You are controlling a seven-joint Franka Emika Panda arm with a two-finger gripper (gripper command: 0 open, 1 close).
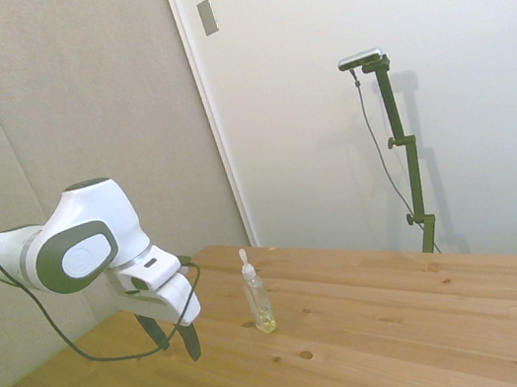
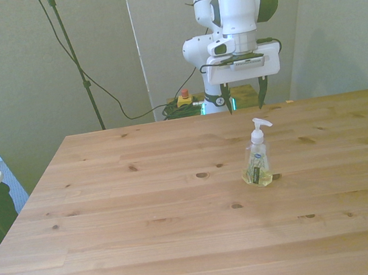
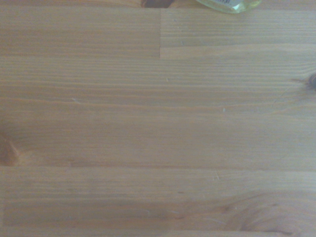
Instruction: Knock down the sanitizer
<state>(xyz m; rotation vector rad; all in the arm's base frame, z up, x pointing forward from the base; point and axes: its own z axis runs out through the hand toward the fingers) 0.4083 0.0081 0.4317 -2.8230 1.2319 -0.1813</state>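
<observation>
Soft, even indoor light fills my workspace, with no harsh glare on the wooden table (image 2: pixel 146 210). The side view looks washed and slightly hazy, with a greenish-yellow cast in its lower left corner. My sanitizer (image 2: pixel 258 161) throws only a faint, short shadow. My wrist view is mildly soft, its wood grain a little blurred, and darker toward one corner.

White Franka arm (image 1: pixel 78 247) w/ grey joint caps, black cable, dark-fingered pincer (image 2: pixel 242 95).

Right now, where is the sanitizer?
The sanitizer stands upright on the wooden table, right of centre in the front view, apart from the open hand behind it.
</observation>
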